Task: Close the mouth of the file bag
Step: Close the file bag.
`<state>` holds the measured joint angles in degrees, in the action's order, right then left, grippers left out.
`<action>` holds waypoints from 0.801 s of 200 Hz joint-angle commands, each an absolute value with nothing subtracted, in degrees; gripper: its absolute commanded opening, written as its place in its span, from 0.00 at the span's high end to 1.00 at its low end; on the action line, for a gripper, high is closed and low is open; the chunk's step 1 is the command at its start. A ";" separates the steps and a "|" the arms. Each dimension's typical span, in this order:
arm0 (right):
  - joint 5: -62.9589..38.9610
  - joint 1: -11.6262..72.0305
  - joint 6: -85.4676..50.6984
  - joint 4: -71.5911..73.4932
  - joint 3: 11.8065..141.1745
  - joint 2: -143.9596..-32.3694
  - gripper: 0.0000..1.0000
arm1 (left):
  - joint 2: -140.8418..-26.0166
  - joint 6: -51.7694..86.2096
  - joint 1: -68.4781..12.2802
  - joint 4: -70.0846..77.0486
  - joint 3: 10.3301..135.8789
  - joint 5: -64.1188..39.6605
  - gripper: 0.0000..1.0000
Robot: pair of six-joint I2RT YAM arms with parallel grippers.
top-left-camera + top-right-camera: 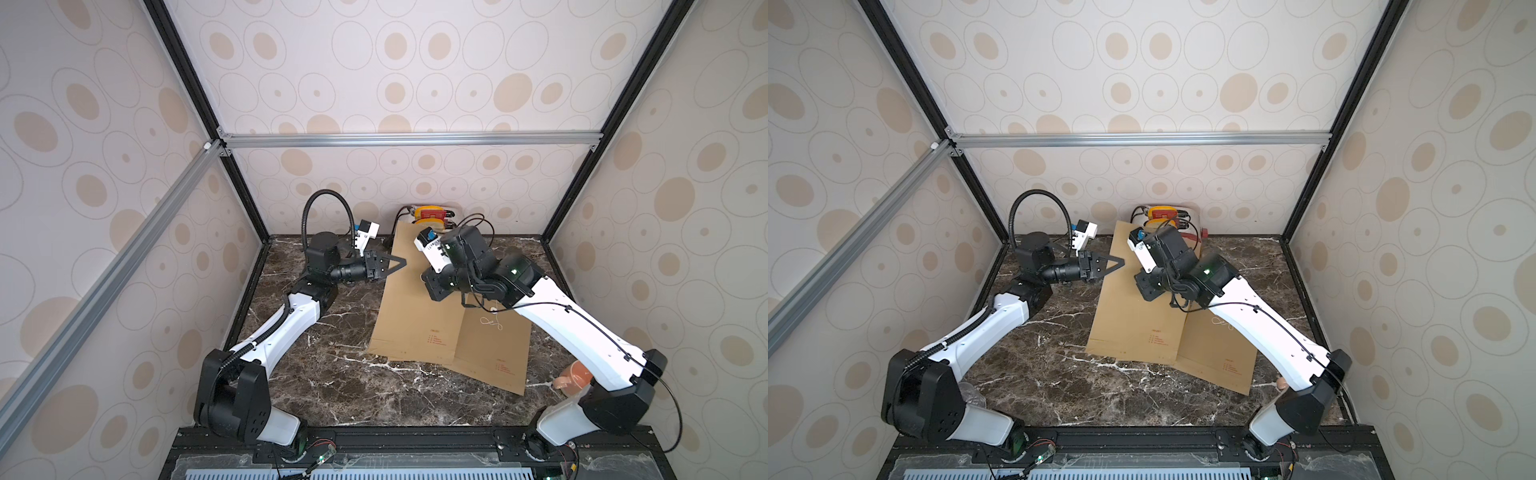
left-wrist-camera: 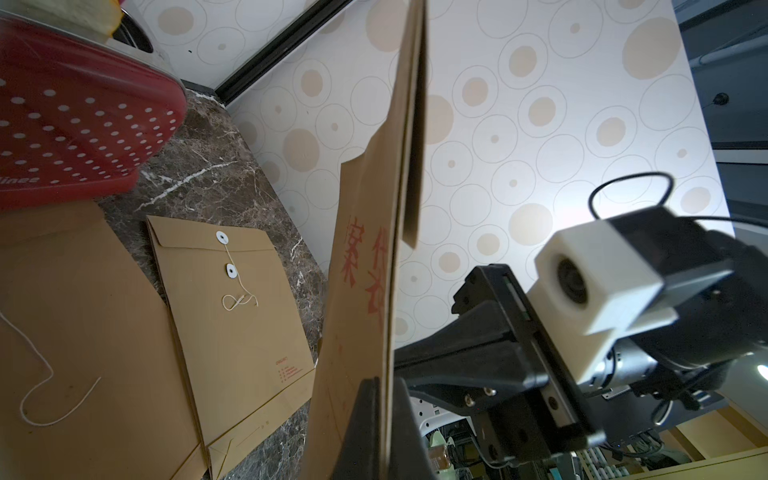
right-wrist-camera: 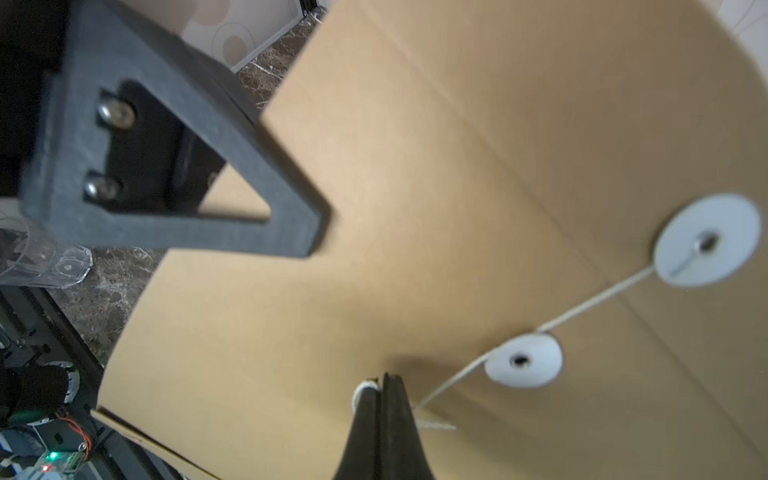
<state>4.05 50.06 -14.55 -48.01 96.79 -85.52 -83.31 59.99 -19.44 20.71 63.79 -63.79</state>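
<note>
The brown kraft file bag stands on edge, and my left gripper is shut on its rim. In both top views the left gripper pinches the bag at its left edge. In the right wrist view the bag's face curves, with two white discs joined by a thin string. My right gripper is shut on the string just past the smaller disc. From above, the right gripper points down at the bag, with its tips hidden.
A second file bag lies flat at the right with its string loose. Another bag lies beneath. A red perforated basket sits by the back wall. A pink cup stands under the right arm.
</note>
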 commanded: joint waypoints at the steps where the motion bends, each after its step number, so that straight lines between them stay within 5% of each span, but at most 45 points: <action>1: 5.66 50.27 -17.19 -44.26 92.34 -81.40 1.00 | -82.18 61.30 -19.88 24.32 64.52 -64.64 1.00; 86: 10.43 49.10 -19.68 -35.62 77.29 -70.74 1.00 | -82.35 63.21 -19.92 27.45 64.11 -65.01 1.00; 160: 4.97 39.65 -16.50 -42.79 80.92 -71.88 1.00 | -82.18 64.14 -19.88 28.88 63.98 -65.38 1.00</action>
